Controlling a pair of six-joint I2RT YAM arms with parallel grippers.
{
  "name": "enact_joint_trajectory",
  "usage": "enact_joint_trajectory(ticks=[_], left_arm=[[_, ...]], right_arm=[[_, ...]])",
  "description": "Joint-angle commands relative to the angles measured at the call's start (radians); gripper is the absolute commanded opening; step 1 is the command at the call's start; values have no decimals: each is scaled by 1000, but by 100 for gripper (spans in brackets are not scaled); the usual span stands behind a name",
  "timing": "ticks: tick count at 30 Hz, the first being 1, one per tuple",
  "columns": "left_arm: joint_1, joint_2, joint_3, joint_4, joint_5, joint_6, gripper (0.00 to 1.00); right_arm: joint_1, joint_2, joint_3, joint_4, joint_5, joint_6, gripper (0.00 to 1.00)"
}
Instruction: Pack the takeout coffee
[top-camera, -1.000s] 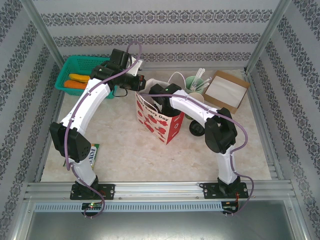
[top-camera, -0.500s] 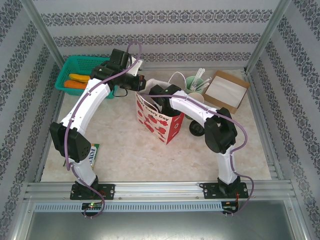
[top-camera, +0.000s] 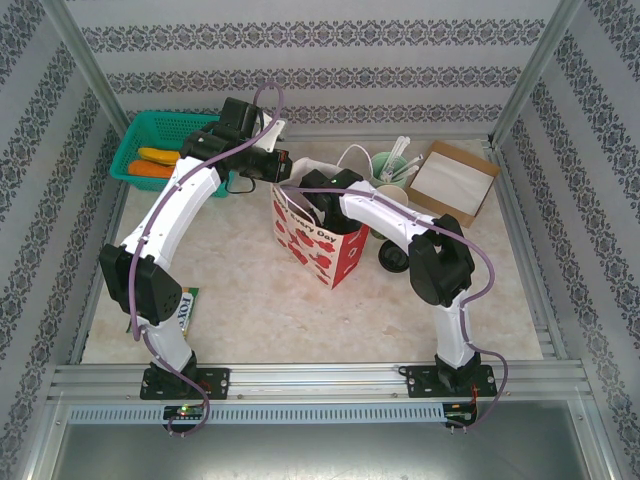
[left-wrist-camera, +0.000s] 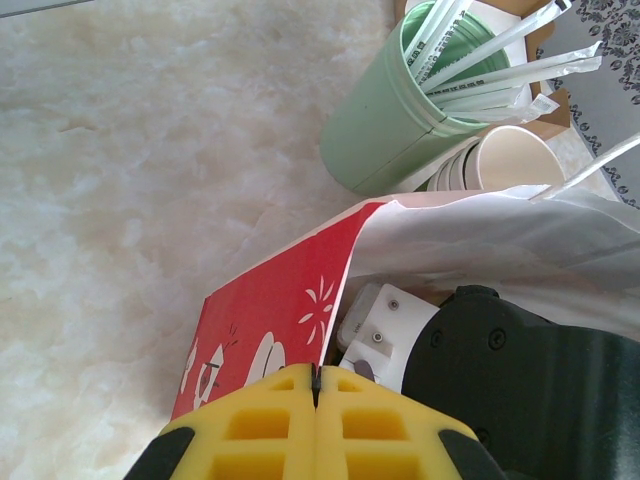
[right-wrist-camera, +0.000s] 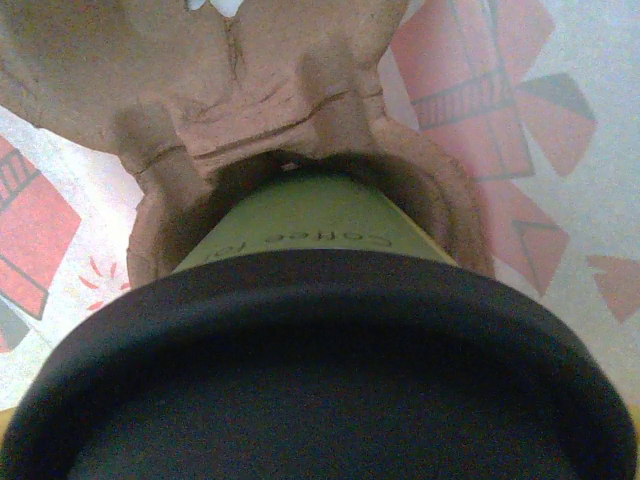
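Left pincer (left-wrist-camera: 315, 388) clamps the red paper bag (left-wrist-camera: 270, 315) by its rim. Inside, the takeout coffee (right-wrist-camera: 300, 235) stands in a pulp carrier (right-wrist-camera: 250, 90) well. The right pincer (top-camera: 314, 200) is wide; I cannot tell whether it is closed on the coffee.

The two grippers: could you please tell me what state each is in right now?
Left gripper: closed on the red paper bag's rim.
Right gripper: whether it is closed on the takeout coffee cannot be told; its fingers are wide apart.

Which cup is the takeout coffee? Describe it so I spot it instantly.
Find the red-and-white gift bag mid-table. Inside it, a brown pulp carrier holds the takeout coffee: green with a black lid, unlike the lidless cream cups and mint utensil cup beyond the bag.
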Motion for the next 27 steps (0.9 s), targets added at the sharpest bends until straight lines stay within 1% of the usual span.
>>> enact_joint_trajectory(ticks=[1,6,10,14,24,27], left_arm=[[-7,2,18,-12,19,7,0],[-8,-6,9,2,32,5,0],[-8,-7,-7,10,33,2,0],[-7,-9,-19,13,35,-1,0],[-8,-16,-35,24,36,-4,0],[-9,-20,-43,26,29,-2,0]], right_arm=[[0,3,0,-30,-87,35,67],[-2,24,-3,-22,-74,32,67],[-8,64,-59,56,-102,44,67],[-9,93,-94,94,-112,57,67],[-21,32,-121,131,-131,84,67],[-23,40,-136,134,-119,81,67]])
